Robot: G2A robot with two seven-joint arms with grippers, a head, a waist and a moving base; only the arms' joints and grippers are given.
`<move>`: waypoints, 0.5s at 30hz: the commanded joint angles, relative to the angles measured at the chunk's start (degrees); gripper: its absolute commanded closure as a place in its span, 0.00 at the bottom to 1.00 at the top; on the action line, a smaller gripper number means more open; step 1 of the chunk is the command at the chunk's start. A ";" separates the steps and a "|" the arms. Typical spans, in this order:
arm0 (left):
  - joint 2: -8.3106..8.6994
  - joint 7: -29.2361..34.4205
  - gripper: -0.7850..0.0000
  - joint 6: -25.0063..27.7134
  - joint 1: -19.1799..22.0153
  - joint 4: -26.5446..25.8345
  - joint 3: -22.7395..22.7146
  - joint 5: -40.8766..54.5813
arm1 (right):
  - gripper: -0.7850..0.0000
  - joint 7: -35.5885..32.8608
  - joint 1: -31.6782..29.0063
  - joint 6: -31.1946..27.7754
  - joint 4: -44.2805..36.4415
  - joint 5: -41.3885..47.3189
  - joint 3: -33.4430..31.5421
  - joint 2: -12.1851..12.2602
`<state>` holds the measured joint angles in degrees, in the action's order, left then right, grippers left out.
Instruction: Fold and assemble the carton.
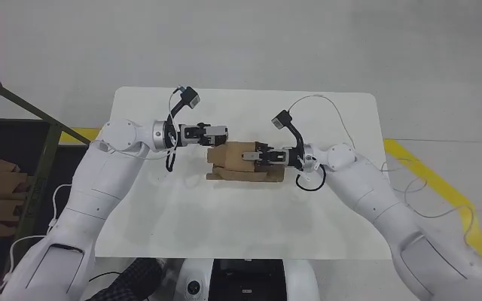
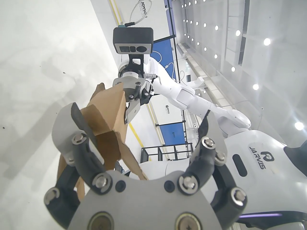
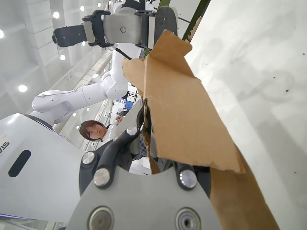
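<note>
A brown cardboard carton (image 1: 242, 162), partly folded with loose flaps, hangs in the air above the middle of the white table (image 1: 151, 218). My right gripper (image 1: 254, 156) is shut on one upright carton panel (image 3: 182, 111); one of its fingers (image 3: 130, 120) presses the panel's torn edge. My left gripper (image 1: 221, 135) hovers at the carton's far left end, open wide. One of its fingers (image 2: 78, 118) sits against a carton flap (image 2: 105, 120) and the other (image 2: 207, 125) stands free in the air. The left arm's spread pads (image 3: 69, 35) also appear in the right wrist view beyond the carton.
A dark rack holding flat cardboard (image 1: 13, 188) stands off the table's left edge. A yellow floor line (image 1: 425, 177) runs to the right. White cables (image 1: 324, 101) loop over the table's back half. Bare tabletop lies in front of the carton.
</note>
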<state>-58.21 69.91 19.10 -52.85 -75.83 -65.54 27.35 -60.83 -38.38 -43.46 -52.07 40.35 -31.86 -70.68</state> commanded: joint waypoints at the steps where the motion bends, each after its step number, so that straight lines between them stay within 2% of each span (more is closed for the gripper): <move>1: 0.09 -0.15 0.00 0.06 -0.37 -0.29 -0.32 -0.16 | 1.00 0.31 0.12 -0.31 0.61 0.08 -0.25 0.02; 15: 0.59 -0.03 0.00 -1.38 -3.87 -4.48 -1.39 -0.42 | 1.00 1.86 0.95 -1.85 3.96 1.73 -2.61 -0.18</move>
<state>-57.60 69.80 17.87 -56.67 -80.28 -67.01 26.77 -59.00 -37.46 -45.28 -48.20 42.03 -34.36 -70.84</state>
